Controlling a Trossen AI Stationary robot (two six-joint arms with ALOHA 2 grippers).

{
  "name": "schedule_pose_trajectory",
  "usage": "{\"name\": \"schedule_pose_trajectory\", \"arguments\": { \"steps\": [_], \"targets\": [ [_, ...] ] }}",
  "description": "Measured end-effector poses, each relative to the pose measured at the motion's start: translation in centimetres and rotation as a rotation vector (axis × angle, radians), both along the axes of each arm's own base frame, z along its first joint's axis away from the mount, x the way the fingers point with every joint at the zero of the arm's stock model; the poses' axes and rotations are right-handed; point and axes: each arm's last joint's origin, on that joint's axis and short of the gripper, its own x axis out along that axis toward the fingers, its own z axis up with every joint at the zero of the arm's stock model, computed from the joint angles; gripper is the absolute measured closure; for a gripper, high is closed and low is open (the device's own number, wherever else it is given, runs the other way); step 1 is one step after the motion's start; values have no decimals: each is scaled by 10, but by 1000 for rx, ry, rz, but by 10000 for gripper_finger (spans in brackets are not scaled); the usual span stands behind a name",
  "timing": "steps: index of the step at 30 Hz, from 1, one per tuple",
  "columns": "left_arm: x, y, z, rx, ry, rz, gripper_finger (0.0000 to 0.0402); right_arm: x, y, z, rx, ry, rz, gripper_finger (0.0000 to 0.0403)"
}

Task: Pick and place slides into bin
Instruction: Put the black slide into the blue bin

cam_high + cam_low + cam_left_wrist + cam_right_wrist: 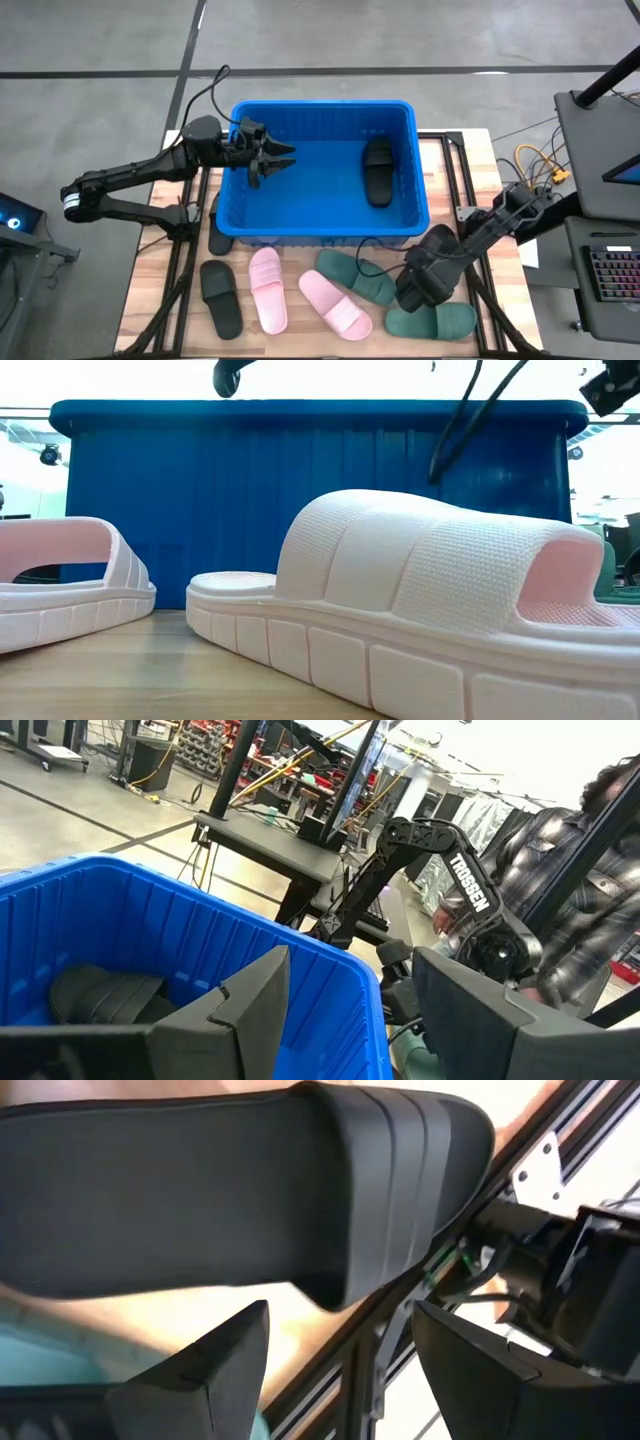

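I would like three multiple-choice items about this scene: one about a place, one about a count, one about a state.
1. Where is the left gripper?
A. over the blue bin
B. over the green slides
C. on the floor

2. How many light pink slides lie on the wooden table?
A. one
B. two
C. four

3. In what state is the left gripper?
A. shut on a slide
B. open, holding nothing
C. shut, empty

Key: 1 A, it hangs above the bin's left part; 2 B, two lie in front of the bin; 3 B, its fingers stand apart with nothing between them.
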Motion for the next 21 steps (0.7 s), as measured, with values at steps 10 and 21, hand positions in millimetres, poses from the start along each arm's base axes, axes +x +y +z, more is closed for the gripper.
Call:
{"name": "schedule_pose_trajectory", "arguments": {
  "steps": [10,21],
  "targets": [
    [0,0,0,0,0,0,205,-8,-8,-29,-52,-2,33,169],
    [0,0,0,0,0,1,205,-27,-24,-59,-127,77,12,179]
  ]
}}
